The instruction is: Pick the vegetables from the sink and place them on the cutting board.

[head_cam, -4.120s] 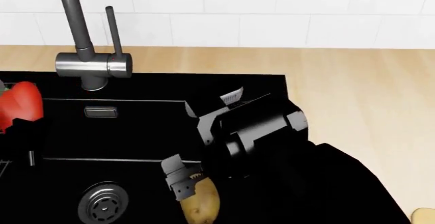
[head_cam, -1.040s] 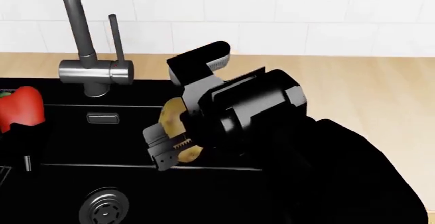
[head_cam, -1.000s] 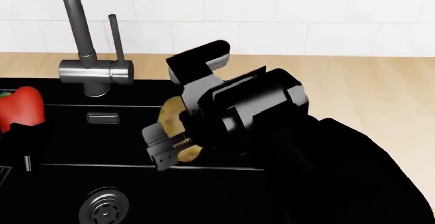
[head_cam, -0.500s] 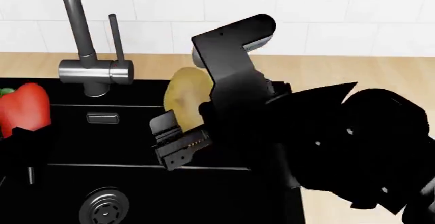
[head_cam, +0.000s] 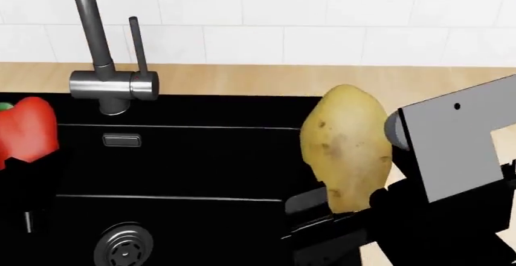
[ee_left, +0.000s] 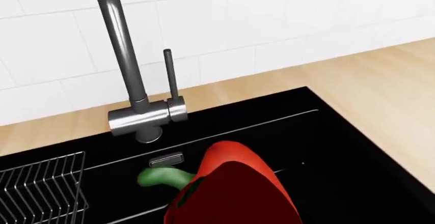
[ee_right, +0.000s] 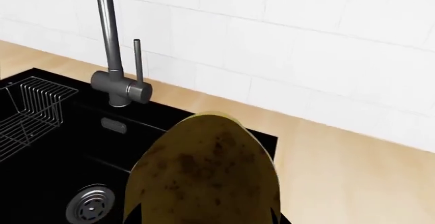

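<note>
overhead, right gripper point(head_cam: 342, 214) pinching potato point(head_cam: 347, 148) over pale counter point(head_cam: 435, 84) edge; left gripper state unclear.

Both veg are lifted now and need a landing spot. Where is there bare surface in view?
Bare pale counter lies right of the sink, up to the tiled wall. A narrow strip runs behind the faucet. The sink floor around the drain is bare. The wire rack crowds its far end.

No readable text anywhere — no labels, brands, numbers or signs; nothing printed or marked on any surface in the three views.
</note>
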Available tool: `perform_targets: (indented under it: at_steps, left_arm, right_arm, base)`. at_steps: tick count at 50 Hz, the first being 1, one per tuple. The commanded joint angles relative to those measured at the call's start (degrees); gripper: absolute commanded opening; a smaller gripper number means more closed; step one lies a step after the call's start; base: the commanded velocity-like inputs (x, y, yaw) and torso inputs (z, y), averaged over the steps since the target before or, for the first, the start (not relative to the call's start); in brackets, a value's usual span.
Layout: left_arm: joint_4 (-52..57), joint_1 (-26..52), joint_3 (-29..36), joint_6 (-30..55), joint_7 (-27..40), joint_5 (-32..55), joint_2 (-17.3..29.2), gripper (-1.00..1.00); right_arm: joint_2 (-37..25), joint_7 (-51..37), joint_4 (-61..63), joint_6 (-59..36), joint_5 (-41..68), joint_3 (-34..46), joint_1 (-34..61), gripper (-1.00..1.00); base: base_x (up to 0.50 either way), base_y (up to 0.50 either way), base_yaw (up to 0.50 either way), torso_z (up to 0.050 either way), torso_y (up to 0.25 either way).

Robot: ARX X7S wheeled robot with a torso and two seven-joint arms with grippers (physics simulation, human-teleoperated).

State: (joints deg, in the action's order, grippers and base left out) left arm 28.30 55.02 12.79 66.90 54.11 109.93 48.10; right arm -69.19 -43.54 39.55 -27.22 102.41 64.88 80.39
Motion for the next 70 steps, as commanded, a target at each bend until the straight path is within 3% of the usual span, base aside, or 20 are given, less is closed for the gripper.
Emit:
perform_targets:
  at_steps: [1,10,57,70]
  left_arm:
    - [2.1,-0.3,-2.4,-1.7,-0.1,1.3,-0.1,-1.0]
    - [2.5,0.2,-2.2,-2.0,0.5,1.9,0.4,-1.0]
    - [4.2,-2.0,-2.0,-3.8,0.6,2.0,1.3,-1.0]
    - [4.2,-2.2,-1.7,-4.1,0.6,2.2,1.3,-1.0]
  right_arm:
    - [-10.0,0.6,8.2,3.2,0.7,-4.8,-0.5,-1.0]
    - [-11.2,1.0,8.3,3.5,0.6,-4.9,-0.9,-1.0]
    - [-13.0,1.3,10.1,4.8,0.4,-4.5,-3.6,-1.0]
    - [-12.5,0.7,9.9,5.3,0.4,-4.2,-4.5,-1.0]
  base:
    - [0.0,0.0,0.0,0.0,0.0]
    - [0.0,-0.09,0.0,0.0,0.0]
    - [0.0,-0.5,0.0,0.0,0.0]
    - [-0.01,-0.02,0.0,0.0,0.0]
